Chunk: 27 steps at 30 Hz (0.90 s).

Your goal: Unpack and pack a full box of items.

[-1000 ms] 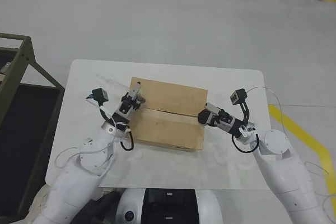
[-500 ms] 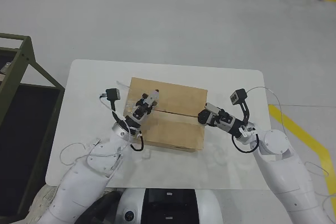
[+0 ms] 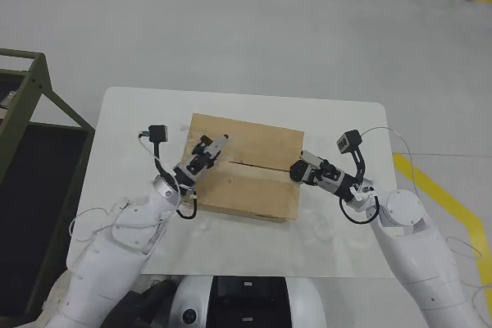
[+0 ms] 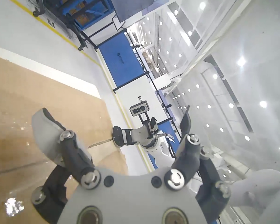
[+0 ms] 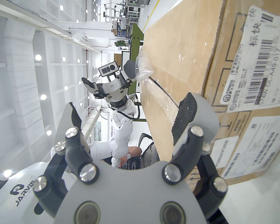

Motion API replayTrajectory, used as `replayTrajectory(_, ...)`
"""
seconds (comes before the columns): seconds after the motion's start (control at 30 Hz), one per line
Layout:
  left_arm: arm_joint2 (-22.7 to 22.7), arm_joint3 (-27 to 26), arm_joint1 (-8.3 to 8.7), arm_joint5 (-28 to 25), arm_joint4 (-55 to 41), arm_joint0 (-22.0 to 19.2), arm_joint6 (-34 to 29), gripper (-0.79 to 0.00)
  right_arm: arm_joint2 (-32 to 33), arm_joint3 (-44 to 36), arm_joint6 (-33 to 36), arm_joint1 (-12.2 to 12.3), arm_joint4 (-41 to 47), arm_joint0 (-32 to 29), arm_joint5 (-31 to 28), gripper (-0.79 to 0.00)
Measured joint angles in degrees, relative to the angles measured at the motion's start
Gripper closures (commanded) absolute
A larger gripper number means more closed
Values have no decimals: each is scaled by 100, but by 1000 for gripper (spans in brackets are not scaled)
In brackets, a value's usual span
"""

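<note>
A closed cardboard box (image 3: pixel 246 168) sits at the centre of the white table (image 3: pixel 344 238), the left gripper (image 3: pixel 216 146), fingers spread, at its top seam, and the right gripper (image 3: pixel 296 170), fingers likewise spread, at the box end facing the table's right edge.

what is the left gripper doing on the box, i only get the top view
Observer: In the right wrist view the left gripper is open, with one finger right beside a lifted curl of clear tape at the far end of the top seam of the cardboard box.
Operator: is the right gripper open too
Observer: Yes, the right gripper has its fingers wide apart with nothing between them, at the box's other end.
Operator: anything on that end
Observer: White shipping labels cover much of that end face.
</note>
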Motion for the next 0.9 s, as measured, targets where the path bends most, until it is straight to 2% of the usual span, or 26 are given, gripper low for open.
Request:
replayTrajectory(0.27,-759,-117,39,-402,-425,520,138,-785,0,0,0,0,0,0,0,-785)
replayTrajectory(0.47,-1207,83,45,-362,-836,621,123,-785,0,0,0,0,0,0,0,-785)
replayTrajectory(0.67,-1643,500,59,-255,-1255,528,-79,-785,0,0,0,0,0,0,0,-785)
replayTrajectory(0.9,-2061,1253,87,79,-1729,80,-466,-785,0,0,0,0,0,0,0,-785)
